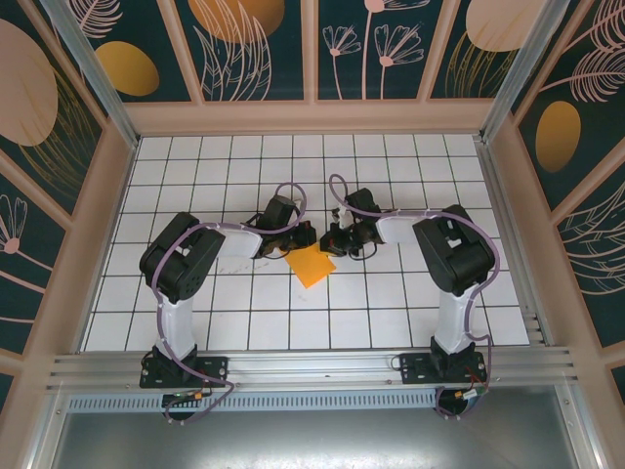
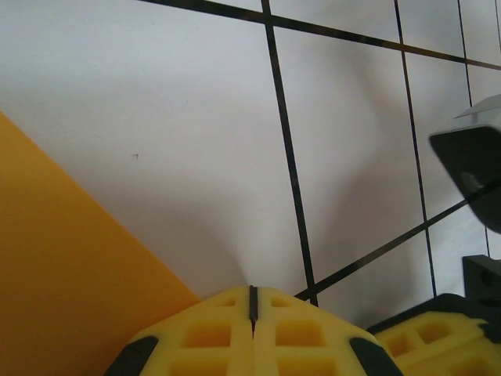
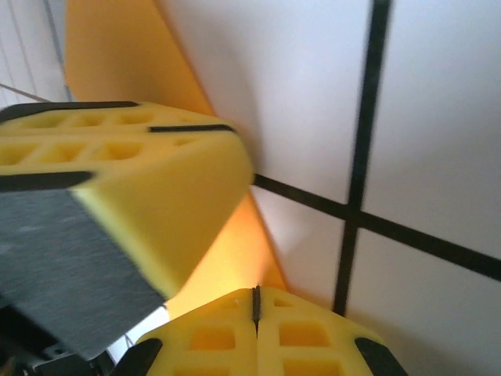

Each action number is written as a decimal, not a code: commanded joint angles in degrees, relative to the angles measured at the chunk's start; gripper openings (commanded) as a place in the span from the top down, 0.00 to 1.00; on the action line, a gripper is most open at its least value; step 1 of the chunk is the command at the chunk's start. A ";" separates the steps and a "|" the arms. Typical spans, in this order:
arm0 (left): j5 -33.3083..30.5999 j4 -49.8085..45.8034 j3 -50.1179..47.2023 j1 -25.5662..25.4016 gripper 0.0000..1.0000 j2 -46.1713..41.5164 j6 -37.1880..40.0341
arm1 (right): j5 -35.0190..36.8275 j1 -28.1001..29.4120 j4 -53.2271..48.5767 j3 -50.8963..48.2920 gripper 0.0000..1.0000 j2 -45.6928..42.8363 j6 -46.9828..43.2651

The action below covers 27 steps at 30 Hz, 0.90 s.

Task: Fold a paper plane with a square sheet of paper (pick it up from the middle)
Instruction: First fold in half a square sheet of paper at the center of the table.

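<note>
The bright-orange sheet of paper (image 1: pixel 312 265) lies on the white grid table between the two arms, one corner pointing toward me. My left gripper (image 1: pixel 295 238) is shut, its tips low over the table just past the sheet's far left edge; the paper (image 2: pixel 63 274) shows to the left of its fingers (image 2: pixel 253 291). Facing it, my right gripper (image 1: pixel 331 240) is shut too, with its tips (image 3: pixel 255 293) right at a pointed corner of the paper (image 3: pixel 235 258). Nothing shows between either pair of jaws. The paper plane is out of view.
The two grippers nearly touch: the left one's yellow finger (image 3: pixel 133 172) looms close in the right wrist view, and the right one's fingers (image 2: pixel 438 337) stand at the right edge of the left wrist view. Patterned walls (image 1: pixel 312 49) enclose the table.
</note>
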 commanded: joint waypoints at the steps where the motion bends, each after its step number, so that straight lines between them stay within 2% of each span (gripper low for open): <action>1: -1.87 -1.77 -1.01 0.16 1.00 1.03 0.20 | 1.74 0.41 -3.46 0.72 1.00 1.62 -2.08; 11: -2.37 -5.93 2.25 2.41 1.00 2.00 3.29 | 4.73 0.50 -8.42 -1.23 1.00 2.71 -5.39; 27: -4.67 -11.94 8.26 8.38 0.98 5.33 5.54 | 5.63 0.89 -8.95 -2.50 1.00 3.19 -5.23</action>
